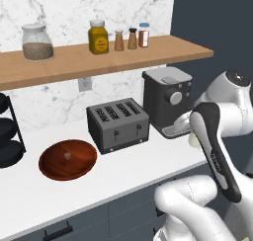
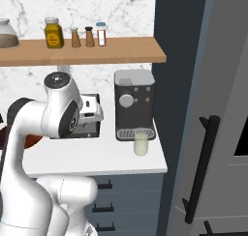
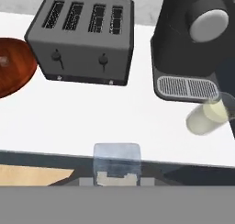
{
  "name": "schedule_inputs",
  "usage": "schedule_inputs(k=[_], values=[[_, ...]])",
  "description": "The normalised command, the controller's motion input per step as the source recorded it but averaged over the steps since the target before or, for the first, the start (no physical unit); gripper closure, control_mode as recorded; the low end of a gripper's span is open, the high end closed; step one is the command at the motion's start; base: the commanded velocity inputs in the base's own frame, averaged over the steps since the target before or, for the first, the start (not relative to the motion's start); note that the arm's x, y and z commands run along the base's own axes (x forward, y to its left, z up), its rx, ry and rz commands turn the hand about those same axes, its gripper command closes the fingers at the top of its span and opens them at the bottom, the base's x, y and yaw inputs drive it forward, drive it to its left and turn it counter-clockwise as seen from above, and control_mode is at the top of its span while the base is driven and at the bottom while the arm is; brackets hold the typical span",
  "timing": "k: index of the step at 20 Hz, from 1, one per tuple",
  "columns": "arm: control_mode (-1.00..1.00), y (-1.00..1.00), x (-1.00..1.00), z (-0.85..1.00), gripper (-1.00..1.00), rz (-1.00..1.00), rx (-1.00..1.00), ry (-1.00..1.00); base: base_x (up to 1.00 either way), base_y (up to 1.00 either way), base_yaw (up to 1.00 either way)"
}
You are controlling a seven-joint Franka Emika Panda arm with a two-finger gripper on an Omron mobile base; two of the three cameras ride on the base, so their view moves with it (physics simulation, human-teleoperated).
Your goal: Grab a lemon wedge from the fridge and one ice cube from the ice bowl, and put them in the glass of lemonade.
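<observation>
The bowl point(image 1: 67, 159) is round, shallow, smooth reddish-brown wood; it sits on the white counter point(image 1: 123, 173) at 9 o'clock from the toaster point(image 1: 117, 124), and a small pale thing in its middle is too small to name. The toaster is a boxy grey metal block with four slots. The glass point(image 2: 141, 142) is a clear cylinder with pale yellow-green liquid, standing just before the dark coffee machine point(image 2: 134, 103). In the hand view the gripper point(image 3: 116, 169) holds a clear, glossy ice cube point(image 3: 116, 159) between its narrow jaws; the fingertips are mostly hidden behind it. The fridge point(image 2: 220, 133) is flat grey with a long black handle, cut off at the right edge.
</observation>
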Motion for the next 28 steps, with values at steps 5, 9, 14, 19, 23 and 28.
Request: schedule_inputs(k=[5, 9, 14, 19, 23, 28], values=[[-1.0, -0.96, 0.05, 0.01, 1.0, -0.27, 0.0, 0.24, 0.0, 0.0, 0.0], [-1.0, -0.49, 0.22, 0.0, 1.0, -0.26, -0.02, 0.37, 0.0, 0.0, 0.0], [-1.0, 0.0, 0.33, -0.12, 1.0, -0.08, 0.0, 0.02, 0.0, 0.0, 0.0], [-1.0, -0.32, 0.21, -0.34, 1.0, -0.08, 0.0, -0.01, 0.0, 0.0, 0.0], [-1.0, -0.51, 0.4, -0.24, 1.0, -0.11, 0.0, 0.0, 0.0, 0.0, 0.0], [-1.0, -0.18, 0.47, -0.12, 1.0, -0.11, 0.0, -0.04, 0.0, 0.0, 0.0]])
